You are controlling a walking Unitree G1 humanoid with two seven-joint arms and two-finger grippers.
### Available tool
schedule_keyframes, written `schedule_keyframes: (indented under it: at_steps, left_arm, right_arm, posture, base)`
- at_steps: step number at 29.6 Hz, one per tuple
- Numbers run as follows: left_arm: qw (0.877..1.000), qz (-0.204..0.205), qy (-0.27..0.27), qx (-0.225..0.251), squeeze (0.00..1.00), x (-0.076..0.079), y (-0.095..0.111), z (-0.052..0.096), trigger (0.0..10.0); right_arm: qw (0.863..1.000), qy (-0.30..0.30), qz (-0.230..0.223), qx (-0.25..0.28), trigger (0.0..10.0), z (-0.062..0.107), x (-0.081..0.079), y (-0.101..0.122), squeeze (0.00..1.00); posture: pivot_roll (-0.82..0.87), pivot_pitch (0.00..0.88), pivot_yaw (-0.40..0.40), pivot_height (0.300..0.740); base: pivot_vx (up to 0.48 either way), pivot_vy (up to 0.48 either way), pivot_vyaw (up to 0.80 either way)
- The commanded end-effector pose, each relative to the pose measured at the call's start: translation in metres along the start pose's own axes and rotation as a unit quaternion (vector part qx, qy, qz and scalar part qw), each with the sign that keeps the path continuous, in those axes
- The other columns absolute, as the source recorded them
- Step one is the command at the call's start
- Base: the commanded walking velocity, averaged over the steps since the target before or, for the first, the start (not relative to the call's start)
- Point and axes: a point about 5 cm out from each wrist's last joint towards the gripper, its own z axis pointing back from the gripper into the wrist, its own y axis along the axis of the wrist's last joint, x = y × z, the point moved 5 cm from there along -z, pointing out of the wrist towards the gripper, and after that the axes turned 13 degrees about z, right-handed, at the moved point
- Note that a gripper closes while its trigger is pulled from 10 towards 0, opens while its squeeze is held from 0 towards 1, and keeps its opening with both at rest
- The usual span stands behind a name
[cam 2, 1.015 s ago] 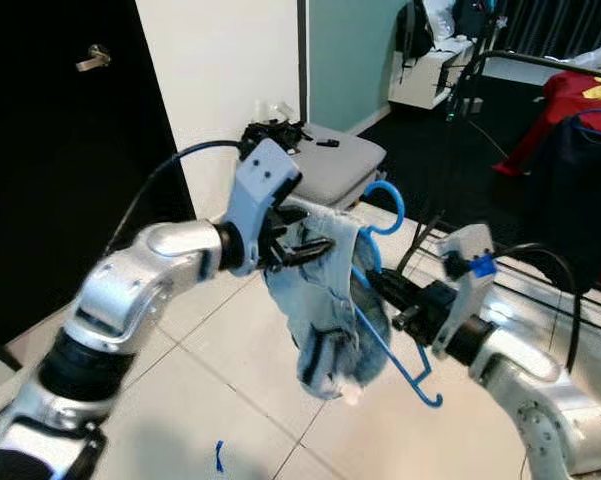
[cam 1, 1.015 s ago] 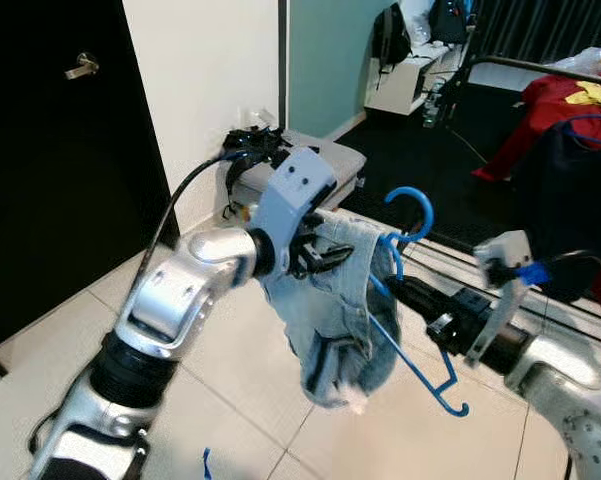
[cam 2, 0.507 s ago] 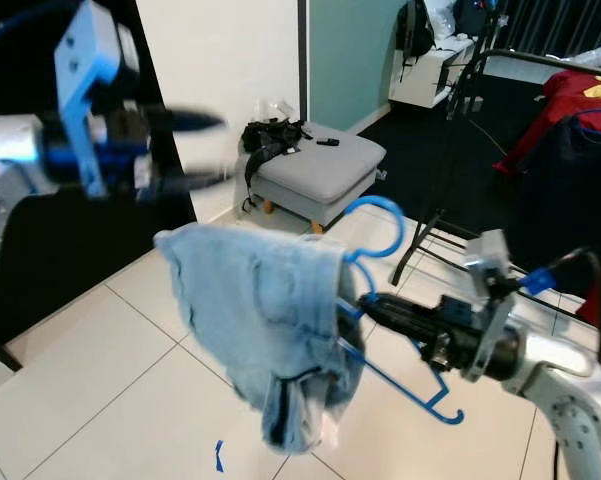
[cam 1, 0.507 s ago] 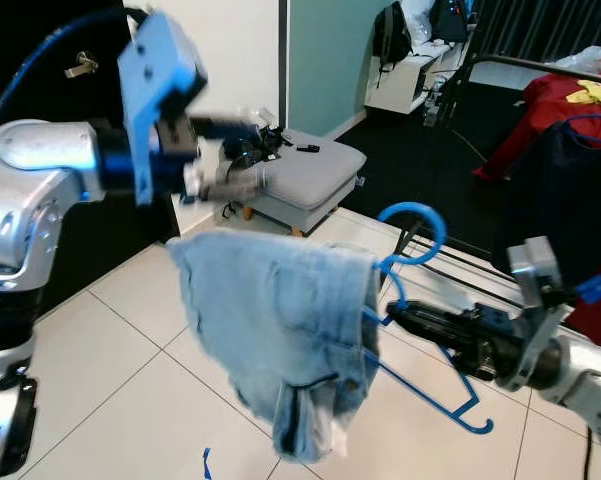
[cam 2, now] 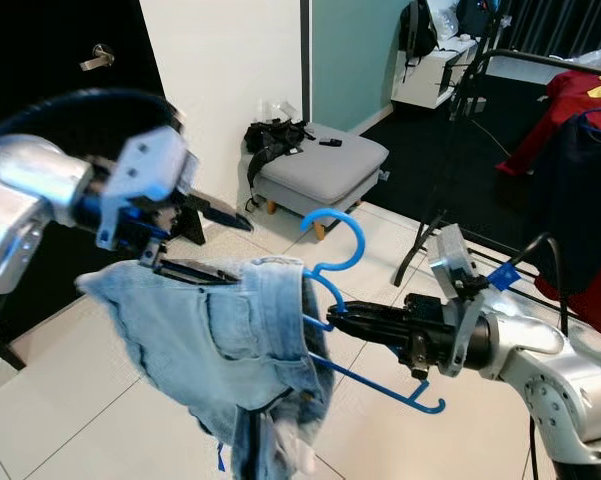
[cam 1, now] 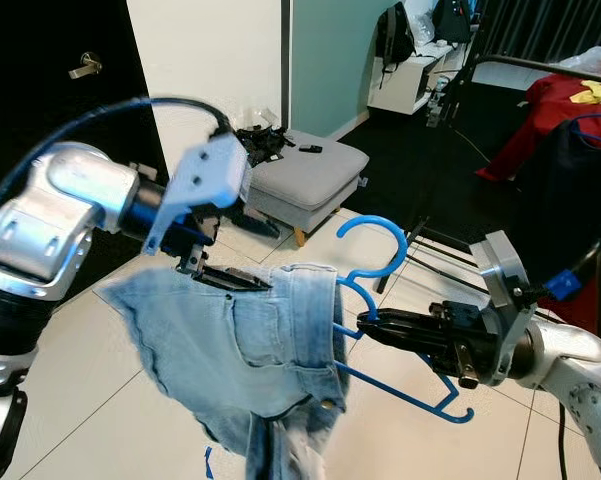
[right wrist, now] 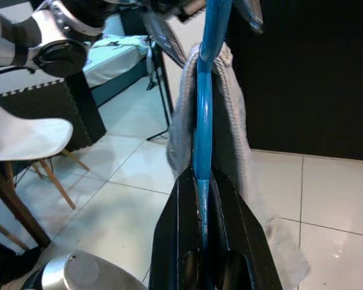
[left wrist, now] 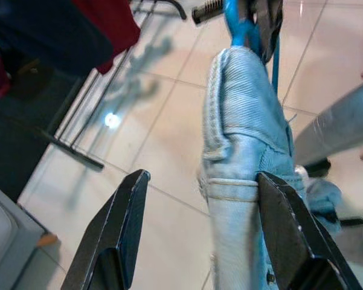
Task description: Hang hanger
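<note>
While aloft over the tiled floor:
Hanger: blue, clamped in right hand, denim shorts draped over it.
Left hand: fingers spread, lower one touching shorts' waistband.

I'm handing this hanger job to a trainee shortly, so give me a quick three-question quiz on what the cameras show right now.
1. True or false: the right gripper is shut on the blue hanger.
2. What hangs over the hanger? A) a red shirt B) light denim shorts C) a white towel
3. Fill in: the left gripper has its fingers ____, one on each side of the denim's waistband.

Key:
1. True. In the right wrist view the black fingers clamp the blue bar.
2. B. The denim shorts drape over the hanger, above the tiled floor.
3. Open. The left wrist view shows them spread either side of the fabric.
</note>
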Motion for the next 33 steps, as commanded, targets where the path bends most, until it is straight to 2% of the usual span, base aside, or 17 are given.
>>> schedule_keyframes:
  at_steps: [1,5,6,7,8,9,11,15,20,24,27,28,31,33]
  left_arm:
    - [1.000,-0.008,-0.003,-0.019,0.00,0.000,-0.004,-0.001,10.0]
    - [0.999,0.006,0.007,-0.038,0.00,-0.003,-0.016,-0.008,10.0]
    - [0.999,0.017,0.001,-0.044,0.00,-0.001,-0.021,-0.011,7.5]
    - [0.999,0.017,0.001,-0.044,0.00,-0.001,-0.021,-0.011,7.5]
    - [0.999,0.024,-0.005,-0.047,0.00,0.001,-0.024,-0.014,2.5]
    - [0.998,0.029,-0.019,-0.048,0.00,0.005,-0.026,-0.014,0.0]
    - [0.997,0.035,-0.052,-0.047,0.00,0.016,-0.028,-0.013,0.0]
    - [0.996,0.040,-0.071,-0.046,0.00,0.023,-0.029,-0.014,0.0]
    - [0.996,0.046,-0.070,-0.034,0.00,0.022,-0.028,-0.016,0.0]
    - [0.997,0.051,-0.066,0.000,0.00,0.017,-0.019,-0.015,0.0]
    - [0.997,0.051,-0.066,0.000,0.00,0.017,-0.019,-0.015,0.0]
    - [0.997,0.051,-0.061,0.011,0.00,0.015,-0.016,-0.014,0.0]
    - [0.998,0.049,-0.046,0.021,0.00,0.009,-0.013,-0.014,0.0]
    - [0.999,0.026,0.023,0.038,0.00,-0.016,-0.008,-0.008,0.0]
  right_arm:
    - [0.999,0.018,0.032,0.014,10.0,-0.005,-0.003,0.012,0.00]
    - [0.998,0.029,0.043,0.019,10.0,-0.011,-0.006,0.017,0.00]
    - [0.998,0.031,0.050,0.020,10.0,-0.013,-0.006,0.020,0.00]
    - [0.998,0.031,0.050,0.020,10.0,-0.013,-0.006,0.020,0.00]
    - [0.998,0.032,0.055,0.022,10.0,-0.015,-0.006,0.021,0.00]
    - [0.998,0.029,0.059,0.021,10.0,-0.015,-0.005,0.022,0.00]
    - [0.997,0.017,0.067,0.018,10.0,-0.014,0.000,0.024,0.00]
    - [0.997,0.008,0.072,0.018,10.0,-0.013,0.003,0.025,0.00]
    - [0.997,0.001,0.077,0.018,10.0,-0.014,0.006,0.026,0.00]
    - [0.996,-0.043,0.076,0.009,10.0,-0.011,0.018,0.023,0.00]
    - [0.996,-0.043,0.076,0.009,10.0,-0.011,0.018,0.023,0.00]
    - [0.995,-0.061,0.072,0.008,10.0,-0.008,0.023,0.023,1.00]
    - [0.994,-0.087,0.072,0.006,10.0,-0.002,0.029,0.022,1.00]
    - [0.981,-0.184,0.065,0.003,10.0,0.038,0.045,0.021,1.00]
  posture:
    - [0.06,0.000,0.019,0.740]
    - [0.06,0.000,0.024,0.740]
    - [0.05,0.000,0.024,0.740]
    - [0.05,0.000,0.024,0.740]
    - [0.05,0.000,0.024,0.740]
    - [0.05,0.000,0.025,0.740]
    - [0.05,0.000,0.024,0.740]
    - [0.05,0.000,0.025,0.740]
    - [0.05,0.000,0.024,0.740]
    - [0.04,0.000,0.024,0.740]
    - [0.04,0.000,0.024,0.740]
    - [0.04,0.000,0.024,0.740]
    - [0.04,0.000,0.024,0.740]
    - [0.04,0.000,0.022,0.740]
  base:
    - [0.000,0.000,0.00]
    - [0.000,0.000,0.00]
    - [0.000,0.000,0.00]
    - [0.000,0.000,0.00]
    - [0.000,0.000,0.00]
    - [0.000,0.000,0.00]
    - [0.000,0.000,0.00]
    - [0.000,0.000,0.00]
    - [0.000,0.000,0.00]
    - [0.000,0.000,0.00]
    - [0.000,0.000,0.00]
    - [0.000,0.000,0.00]
    - [0.000,0.000,0.00]
    - [0.000,0.000,0.00]
